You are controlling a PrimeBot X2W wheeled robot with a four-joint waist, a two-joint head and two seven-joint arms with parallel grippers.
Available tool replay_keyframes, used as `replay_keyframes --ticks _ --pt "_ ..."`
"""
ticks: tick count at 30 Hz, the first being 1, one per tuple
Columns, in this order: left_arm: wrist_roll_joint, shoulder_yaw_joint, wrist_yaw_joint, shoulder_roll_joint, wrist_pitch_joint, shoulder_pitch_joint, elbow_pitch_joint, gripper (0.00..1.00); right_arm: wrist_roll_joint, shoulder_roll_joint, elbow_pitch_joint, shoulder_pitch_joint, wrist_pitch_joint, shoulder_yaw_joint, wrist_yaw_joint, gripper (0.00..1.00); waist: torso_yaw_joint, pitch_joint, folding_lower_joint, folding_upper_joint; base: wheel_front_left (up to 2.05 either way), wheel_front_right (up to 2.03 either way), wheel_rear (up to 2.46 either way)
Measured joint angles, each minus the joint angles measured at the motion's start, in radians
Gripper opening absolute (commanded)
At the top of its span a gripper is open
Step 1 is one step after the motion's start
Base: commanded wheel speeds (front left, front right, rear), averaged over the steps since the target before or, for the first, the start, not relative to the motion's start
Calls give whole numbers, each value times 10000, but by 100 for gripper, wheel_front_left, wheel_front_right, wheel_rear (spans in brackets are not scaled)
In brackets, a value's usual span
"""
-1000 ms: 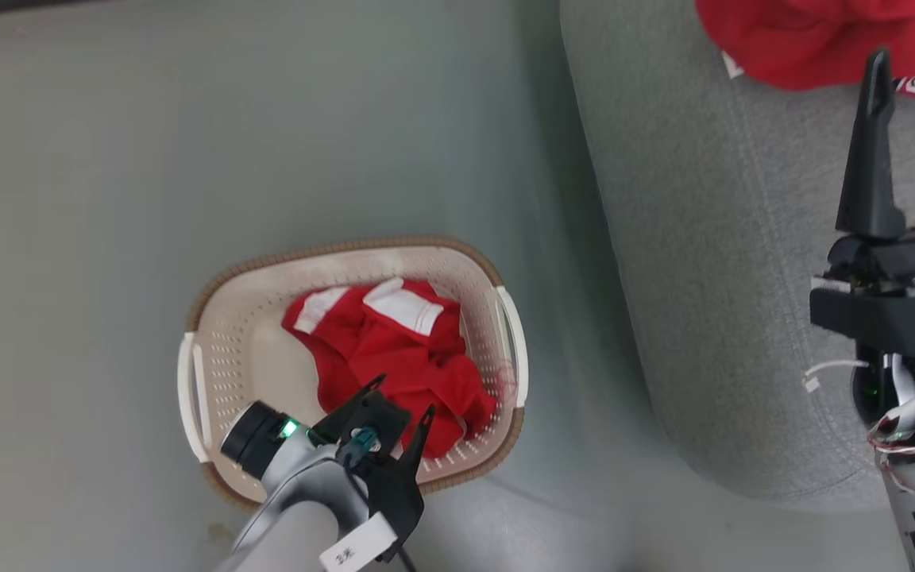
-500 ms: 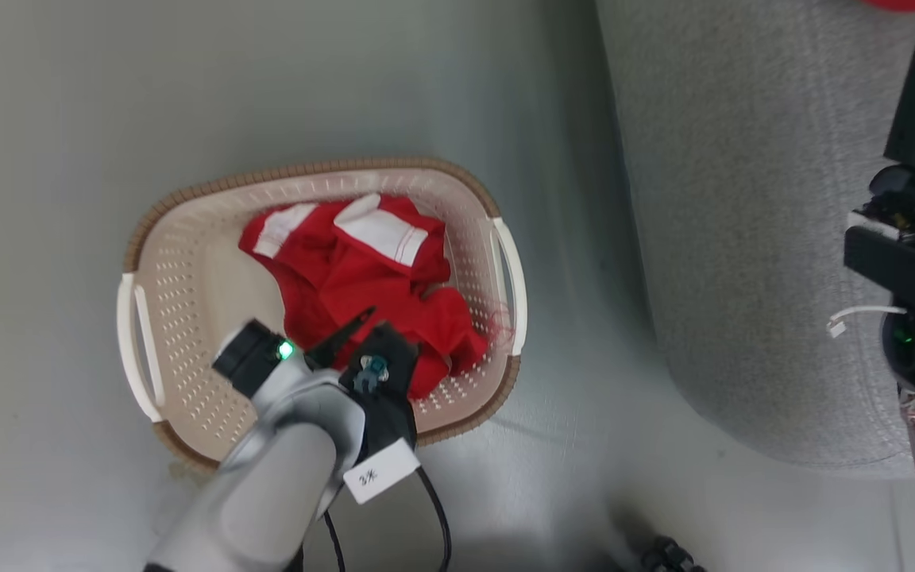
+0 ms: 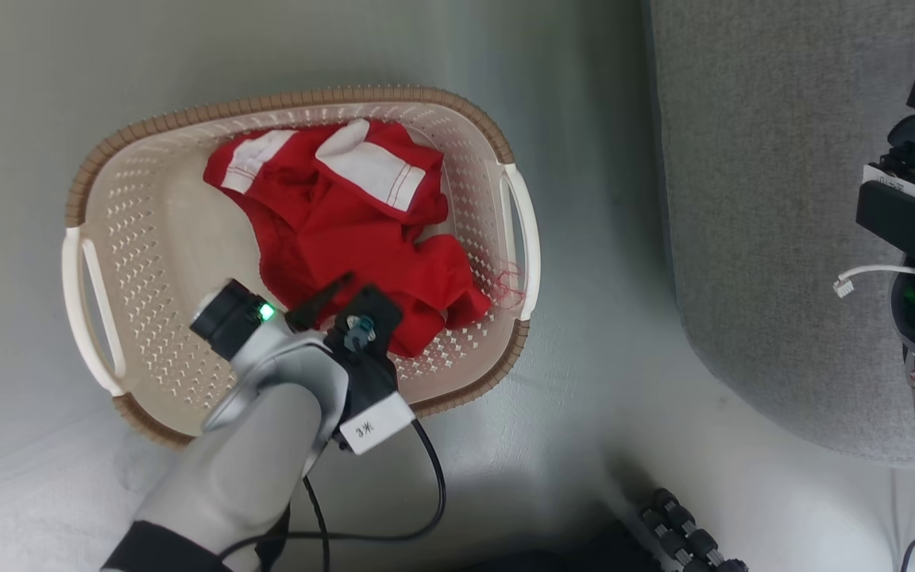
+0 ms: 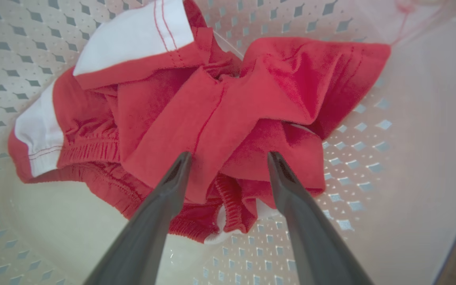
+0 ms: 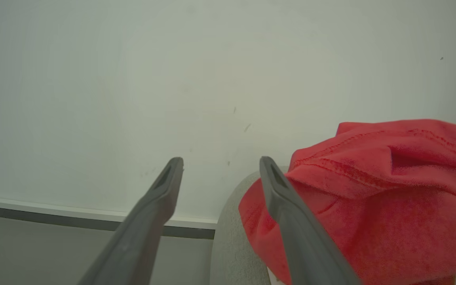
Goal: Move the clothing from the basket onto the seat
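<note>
Half done: one garment (image 5: 370,190) on the seat (image 3: 759,199), second garment (image 3: 346,222) in the basket (image 3: 299,99).
My left claw (image 4: 228,155) hangs open just over the basket's garment; right claw (image 5: 221,159) is open, empty.

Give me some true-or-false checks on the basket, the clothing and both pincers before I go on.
1. A red garment lies inside the basket. True.
2. The left pincer is shut on that garment. False: its jaws stand open over the fabric.
3. The right pincer carries clothing. False: it is open and empty; a second red garment lies on the sofa beside it.
4. The basket stands on the floor next to the sofa. True.
</note>
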Motion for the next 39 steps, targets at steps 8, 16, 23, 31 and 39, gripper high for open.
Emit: replay_keyframes --ticks 8,16,23,31,39 --pt "2 130 368 -40 -161 -519 539 100 -10 113 59 -161 -56 219 12 100 -162 314 -2 -1 0 0 0" --pt "174 94 623 -104 -316 -743 1195 24 -213 190 364 -283 -82 395 27 100 -378 409 -1 -1 0 0 0" --pt "4 84 598 -161 -865 -740 1392 0 -221 261 842 -309 -94 495 102 100 -321 140 -1 -2 0 0 0" --pt "-654 410 453 -182 -1820 -666 1390 0 -291 314 1624 -280 -165 573 194 100 -140 -478 -2 -2 0 0 0" --pt "-1519 545 297 -234 -2468 -185 1005 0 -290 307 2316 84 -167 539 291 100 168 -1397 -3 -3 0 0 0"
